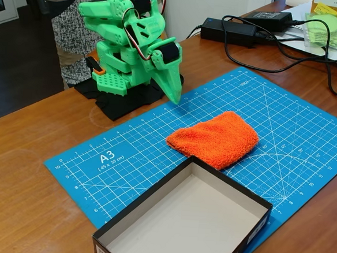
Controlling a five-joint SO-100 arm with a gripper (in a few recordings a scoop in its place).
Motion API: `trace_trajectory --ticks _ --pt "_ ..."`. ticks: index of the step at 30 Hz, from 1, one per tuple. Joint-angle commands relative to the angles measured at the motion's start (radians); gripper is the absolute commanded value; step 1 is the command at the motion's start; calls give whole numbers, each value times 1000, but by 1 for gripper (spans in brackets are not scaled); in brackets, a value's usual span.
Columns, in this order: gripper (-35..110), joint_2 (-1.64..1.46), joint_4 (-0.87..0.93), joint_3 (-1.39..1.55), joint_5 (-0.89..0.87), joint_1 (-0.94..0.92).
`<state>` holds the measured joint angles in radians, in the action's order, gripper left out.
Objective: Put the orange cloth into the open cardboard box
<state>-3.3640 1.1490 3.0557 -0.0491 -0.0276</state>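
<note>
The orange cloth (214,138) was seen lying flat on the blue cutting mat (114,157), and this cloth is taken here as the landmark. The open cardboard box (248,225) was placed just in front of the cloth, toward the camera, with its far corner touching or almost touching the near edge of the cloth. Nothing was seen inside the box.

The green arm (127,48) was folded on its base behind the cloth and to the left of it in the fixed view. The gripper (172,87) was pointed down at the mat, well apart from the cloth, and nothing was held in it. The two fingers appeared pressed together into one point, so the gripper was judged to be closed and empty.

The long axis of the cloth ran from its lower left end to its upper right end in the picture. From the gripper, the cloth lay to the right and nearer to the camera, and the left end of the cloth was the nearer one. It was judged that the cloth was not yet grasped, and that the gripper must be opened and carried forward and to the right across the mat. Beyond the cloth, black power adapters (227,31) with cables were left on the table (24,209).
</note>
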Motion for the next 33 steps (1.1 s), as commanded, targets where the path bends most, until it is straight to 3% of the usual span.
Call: trace_trajectory --ticks 1,9,15,21,25,28,33 --pt "0 -11 5 9 -9 -9" --pt "0 -9 6 3 49 17" --pt "-1 14 17 -218 87 -144" --pt "2 595 -12 -543 -14 -26" --pt "35 1049 -46 -693 -17 28" --pt "48 1221 -98 -707 3 17" --pt "55 1367 -126 -707 32 -15"
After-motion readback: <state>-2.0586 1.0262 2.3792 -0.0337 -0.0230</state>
